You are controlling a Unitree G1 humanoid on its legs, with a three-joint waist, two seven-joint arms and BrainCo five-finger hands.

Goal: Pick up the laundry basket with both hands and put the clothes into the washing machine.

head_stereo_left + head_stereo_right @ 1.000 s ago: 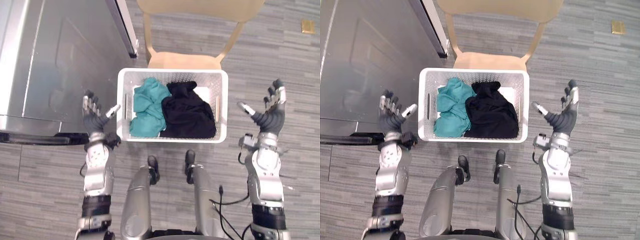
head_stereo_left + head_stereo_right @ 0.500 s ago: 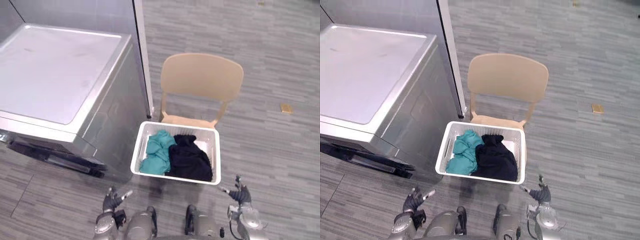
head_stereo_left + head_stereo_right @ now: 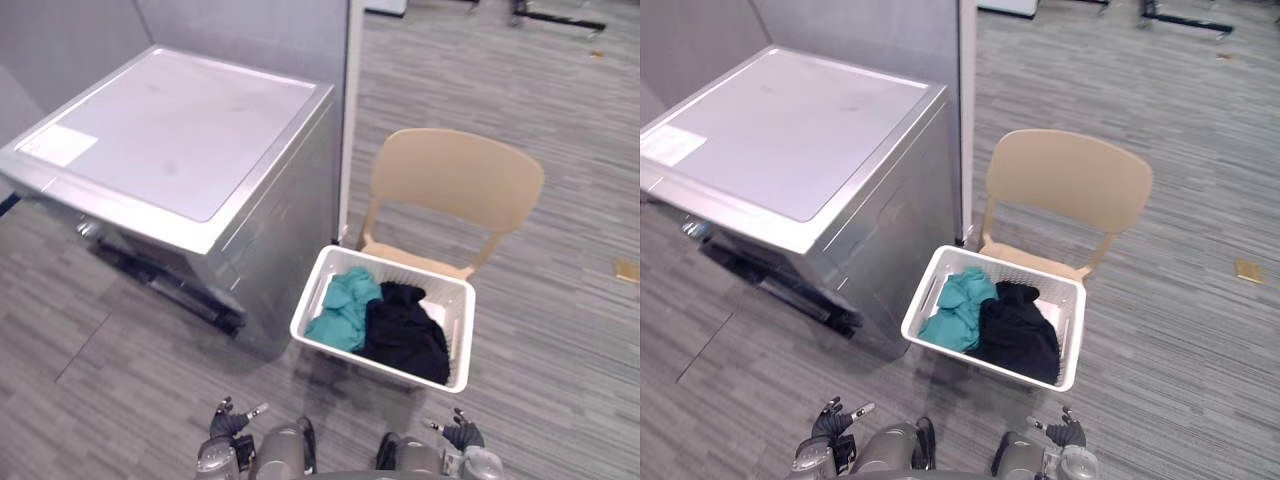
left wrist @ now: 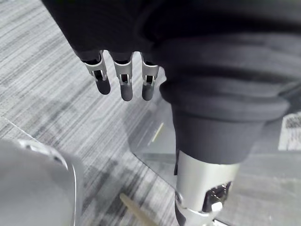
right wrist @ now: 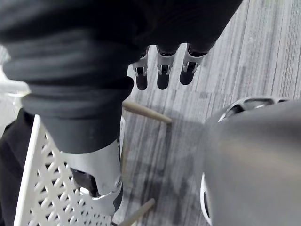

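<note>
Reaching for the laundry basket (image 3: pixel 308 312) from here, Mo, how do the hands stand?

Nearest us, Lee, both are low and empty. The left hand (image 3: pixel 232 425) has its fingers (image 4: pixel 122 82) straight and spread, holding nothing. The right hand (image 3: pixel 460 435) is the same, fingers (image 5: pixel 162 73) loose and apart, with the basket's white lattice wall just beside its wrist.

So how should the grab go?

I'd send one hand to each short end at matching height. Slip the fingers into the handle slots, thumbs over the rim, and close both together. Lifting level matters, I think: a tilt could slide the clothes to one end or tip them out.

Where does the basket sit, and how does it lie?

Just ahead of the hands, between them, and it looks propped on the front of the tan chair (image 3: pixel 455 185), with a shadow on the floor below. Its mouth faces up. Its long axis runs across the robot's front, from the washer's side toward open floor, a little askew in the eye views. A long wall faces the robot, so the slotted ends fall to left and right.

And the load?

A teal garment (image 3: pixel 345 305) lies in the left half and a black garment (image 3: pixel 405 335) in the right, touching.

Beyond that?

The chair's backrest, and to the left the washing machine (image 3: pixel 180 150), flat grey top up, near the basket's left end.
</note>
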